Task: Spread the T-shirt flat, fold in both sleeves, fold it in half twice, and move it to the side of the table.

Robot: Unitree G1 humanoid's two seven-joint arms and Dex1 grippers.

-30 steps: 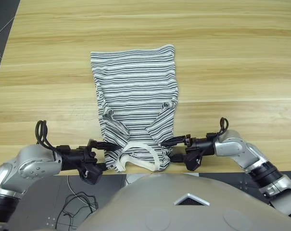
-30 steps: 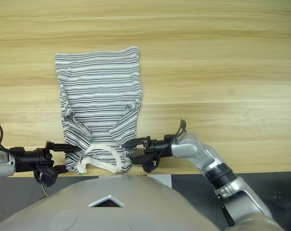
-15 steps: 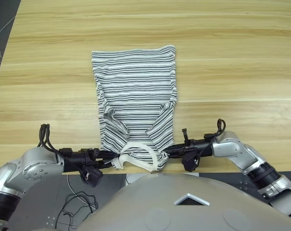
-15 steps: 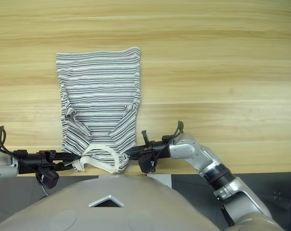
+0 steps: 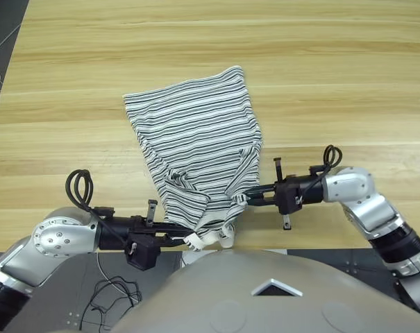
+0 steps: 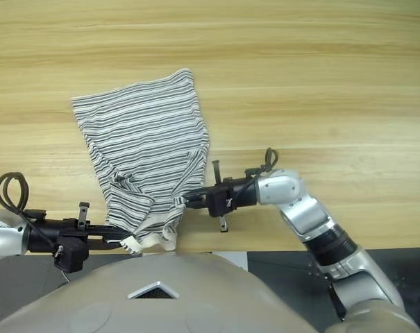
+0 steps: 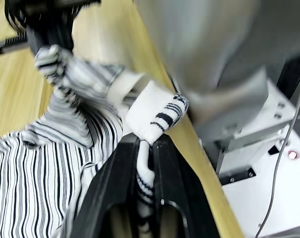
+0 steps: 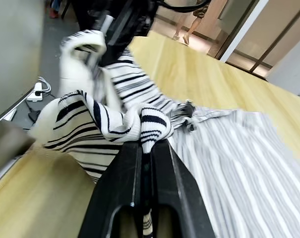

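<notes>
With left claw (image 5: 184, 240) and right claw (image 5: 250, 198) clamped on the T-shirt (image 5: 196, 132), best carry its collar end evenly toward 12 o'clock.

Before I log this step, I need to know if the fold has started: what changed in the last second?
The left gripper and right gripper, open beside the T-shirt at its collar end, closed on it. The right one carried its corner forward, away from the robot; the far hem swung askew. The shirt's far half stays on the table, sleeves folded in.
</notes>
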